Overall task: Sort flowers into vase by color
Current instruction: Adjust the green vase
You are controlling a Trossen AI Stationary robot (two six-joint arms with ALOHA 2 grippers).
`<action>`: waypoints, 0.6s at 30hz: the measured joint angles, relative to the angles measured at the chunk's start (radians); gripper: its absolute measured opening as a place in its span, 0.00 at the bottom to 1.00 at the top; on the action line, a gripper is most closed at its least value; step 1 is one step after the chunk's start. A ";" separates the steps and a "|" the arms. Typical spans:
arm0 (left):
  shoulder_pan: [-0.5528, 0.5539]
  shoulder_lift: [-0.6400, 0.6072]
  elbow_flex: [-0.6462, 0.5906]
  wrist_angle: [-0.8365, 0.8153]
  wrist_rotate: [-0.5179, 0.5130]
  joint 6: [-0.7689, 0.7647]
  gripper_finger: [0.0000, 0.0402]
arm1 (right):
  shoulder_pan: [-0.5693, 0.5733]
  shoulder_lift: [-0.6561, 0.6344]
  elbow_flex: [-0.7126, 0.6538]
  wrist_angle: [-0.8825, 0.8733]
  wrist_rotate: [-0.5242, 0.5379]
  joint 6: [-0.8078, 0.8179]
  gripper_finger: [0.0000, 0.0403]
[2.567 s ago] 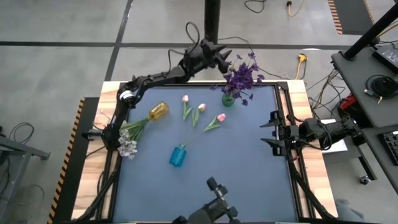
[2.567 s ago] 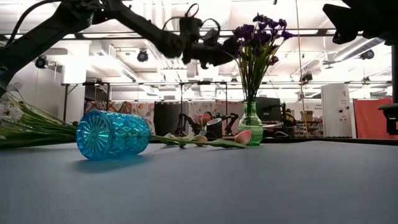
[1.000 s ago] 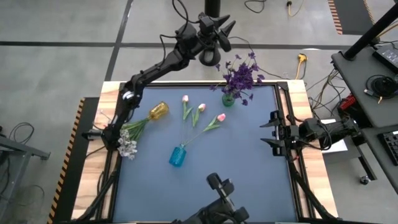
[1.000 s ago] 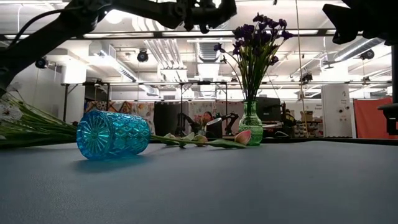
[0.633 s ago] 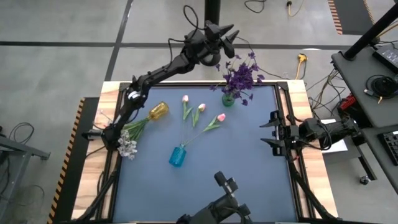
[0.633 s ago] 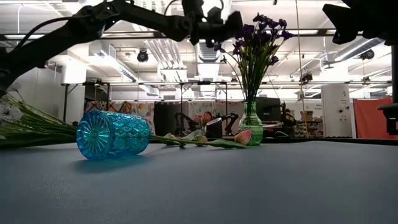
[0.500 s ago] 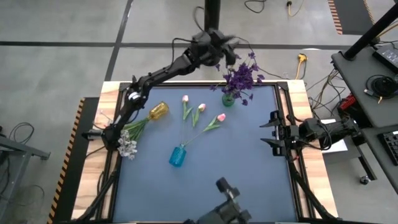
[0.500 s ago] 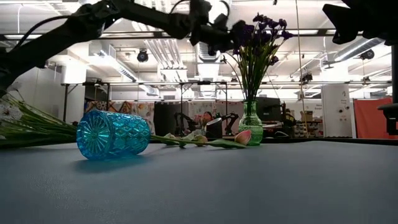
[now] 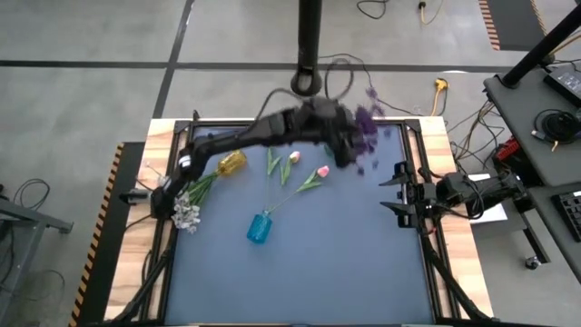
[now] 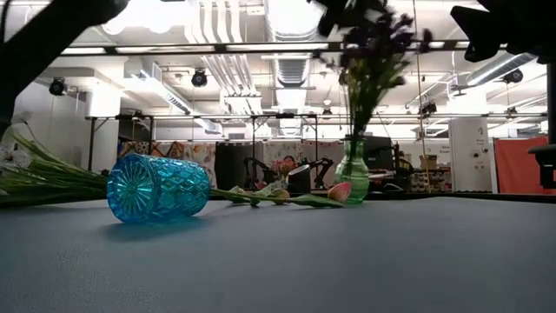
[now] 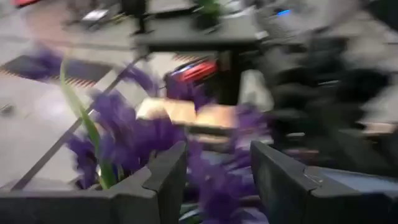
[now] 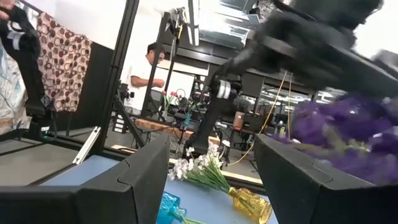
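The dark purple blooms [image 10: 375,42] stand with their stems in the upright green vase [image 10: 352,178] near the table's far edge. My left gripper [image 11: 214,167] is open among these blooms [image 9: 366,125], its arm covering the vase in the high view. My right gripper [image 9: 399,192] waits open at the table's right edge. Three pink tulip stems [image 9: 294,158] lie flat mid-table. White-lavender sprigs [image 9: 188,207] lie with their stems in a tipped yellow vase [image 9: 231,162]. A blue vase [image 9: 260,227] lies on its side. My left gripper comes from the side into the heads of the purple blooms [image 11: 124,140], which fill the gap between its open fingers [image 11: 163,177]. Blur hides which finger touches them. The stems stay in the green vase, leaning.
The table's black frame rail [image 9: 413,163] runs just beside my right gripper. Free blue mat [image 9: 345,263] spans the near and right parts. The blue vase [image 10: 158,188] lies near the low camera. A person [image 12: 149,65] stands in the room beyond.
My left gripper has swung from beyond the far edge, toward the near side and right, into the purple blooms. The bloom heads have swayed toward the table's right while the green vase stays in place.
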 joint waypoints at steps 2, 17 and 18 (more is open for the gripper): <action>-0.052 -0.010 0.001 0.001 0.003 0.000 0.40 | 0.000 0.000 0.000 -0.001 0.000 0.000 0.56; -0.070 -0.222 -0.006 0.076 0.342 0.019 0.40 | 0.000 0.000 0.000 -0.013 0.000 0.000 0.56; -0.075 -0.233 -0.006 0.087 0.416 0.042 0.40 | 0.000 0.000 0.000 -0.014 0.000 0.000 0.56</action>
